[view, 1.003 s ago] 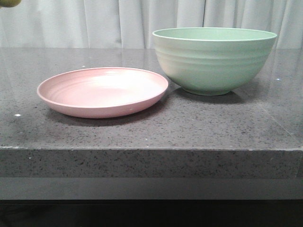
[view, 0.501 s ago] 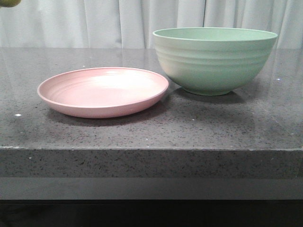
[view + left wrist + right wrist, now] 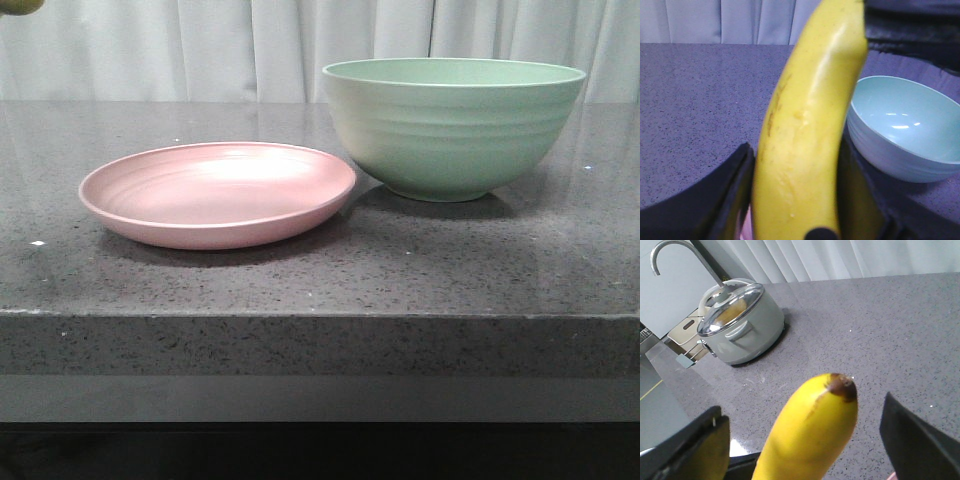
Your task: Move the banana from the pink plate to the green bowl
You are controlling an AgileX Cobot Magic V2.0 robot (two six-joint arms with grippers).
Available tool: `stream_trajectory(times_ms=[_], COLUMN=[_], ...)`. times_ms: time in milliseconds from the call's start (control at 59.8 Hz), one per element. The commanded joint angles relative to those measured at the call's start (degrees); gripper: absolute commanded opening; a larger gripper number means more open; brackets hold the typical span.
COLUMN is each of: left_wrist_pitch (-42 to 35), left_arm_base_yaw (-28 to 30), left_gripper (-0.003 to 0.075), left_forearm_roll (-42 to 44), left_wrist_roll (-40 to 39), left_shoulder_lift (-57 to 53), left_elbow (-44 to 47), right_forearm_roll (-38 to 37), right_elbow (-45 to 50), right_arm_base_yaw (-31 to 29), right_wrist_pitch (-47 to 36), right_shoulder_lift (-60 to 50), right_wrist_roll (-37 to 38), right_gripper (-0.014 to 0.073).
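The pink plate lies empty on the dark stone counter, left of the green bowl, whose inside looks empty in the left wrist view. My left gripper is shut on the yellow banana and holds it in the air, with the bowl beyond it. In the right wrist view my right gripper is open, its fingers standing apart on both sides of the banana's dark-tipped end. Neither gripper shows in the front view.
A grey lidded pot and a curved tap stand on the counter beyond the banana in the right wrist view. The counter's front edge runs across the front view. A yellow-green bit shows at that view's top left corner.
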Motion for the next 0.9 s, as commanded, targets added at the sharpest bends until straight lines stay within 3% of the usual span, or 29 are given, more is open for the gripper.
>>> stream_trajectory(times_ms=[0,150,251,518,652,886], left_wrist_pitch=[-5.9,-5.9,-5.9,-5.9,-5.9,-5.8], left_arm_base_yaw=[-0.5,-0.5,-0.5,-0.5,-0.5,-0.5], left_gripper=[0.0207,0.0207,0.0207,0.0207,0.0207,0.0207], left_forearm_roll=[-0.6,-0.6,-0.6,-0.6,-0.6,-0.6], left_wrist_roll=[-0.2,-0.2,-0.2,-0.2,-0.2,-0.2], left_shoulder_lift=[-1.0,-1.0,-1.0,-1.0,-1.0,-1.0], left_elbow=[-1.9,-1.9,-1.9,-1.9,-1.9,-1.9], right_forearm_roll=[0.8,1.1,1.1,1.1,1.1,1.2], right_elbow=[-2.8,-3.9,-4.5,-4.5,-4.5,-4.5], right_arm_base_yaw=[-0.1,-0.1,-0.1,-0.1,-0.1,-0.1], right_wrist_pitch=[-3.8,-4.0,-3.8,-3.8,-3.6,-3.6], right_shoulder_lift=[-0.9,0.6,1.4,1.8,1.8,1.8], right_wrist_roll=[-0.5,-0.5,-0.5,-0.5,-0.5,-0.5], right_gripper=[0.0624,0.0618,0.0557,0.0168,0.0041,0.0003])
